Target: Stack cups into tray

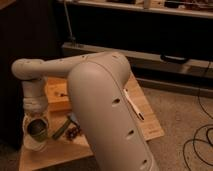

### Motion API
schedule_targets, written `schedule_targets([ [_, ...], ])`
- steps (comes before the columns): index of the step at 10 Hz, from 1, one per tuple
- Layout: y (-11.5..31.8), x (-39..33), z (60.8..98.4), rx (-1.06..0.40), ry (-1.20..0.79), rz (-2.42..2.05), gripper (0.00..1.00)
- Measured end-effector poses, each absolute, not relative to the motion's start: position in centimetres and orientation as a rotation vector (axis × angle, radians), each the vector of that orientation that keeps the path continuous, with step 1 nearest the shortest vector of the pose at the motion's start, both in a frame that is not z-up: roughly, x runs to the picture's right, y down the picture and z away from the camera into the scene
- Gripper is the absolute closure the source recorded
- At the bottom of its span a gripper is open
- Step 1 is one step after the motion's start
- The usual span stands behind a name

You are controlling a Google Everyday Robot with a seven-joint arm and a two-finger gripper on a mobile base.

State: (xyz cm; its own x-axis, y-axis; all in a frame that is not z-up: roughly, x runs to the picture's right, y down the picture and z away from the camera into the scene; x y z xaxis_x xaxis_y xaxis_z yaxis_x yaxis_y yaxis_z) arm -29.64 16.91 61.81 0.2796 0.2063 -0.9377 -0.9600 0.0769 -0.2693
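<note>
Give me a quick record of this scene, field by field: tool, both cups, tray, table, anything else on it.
tool: well above the table's front-left corner, right above the cups
green cup: at the tool's tip, directly over the white cup
white cup: on the table, underneath
tray: yellow-orange, behind the cups, partly hidden by the arm
table: wooden
other: dark green item beside the cups

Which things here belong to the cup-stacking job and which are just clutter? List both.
Job: white cup, green cup right above it, yellow-orange tray, end effector at the cups, in front of the tray.
Lying about: dark green object, dark reddish object, thin white item, all on the wooden table.
</note>
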Motion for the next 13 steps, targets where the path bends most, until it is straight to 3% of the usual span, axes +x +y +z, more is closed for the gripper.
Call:
schedule_targets([
  [11,17.0,-30.4,64.3,-1.389,1.054,1.355,0.94],
  [13,17.4,-30.8,64.1,-1.376,1.058,1.363,0.94],
])
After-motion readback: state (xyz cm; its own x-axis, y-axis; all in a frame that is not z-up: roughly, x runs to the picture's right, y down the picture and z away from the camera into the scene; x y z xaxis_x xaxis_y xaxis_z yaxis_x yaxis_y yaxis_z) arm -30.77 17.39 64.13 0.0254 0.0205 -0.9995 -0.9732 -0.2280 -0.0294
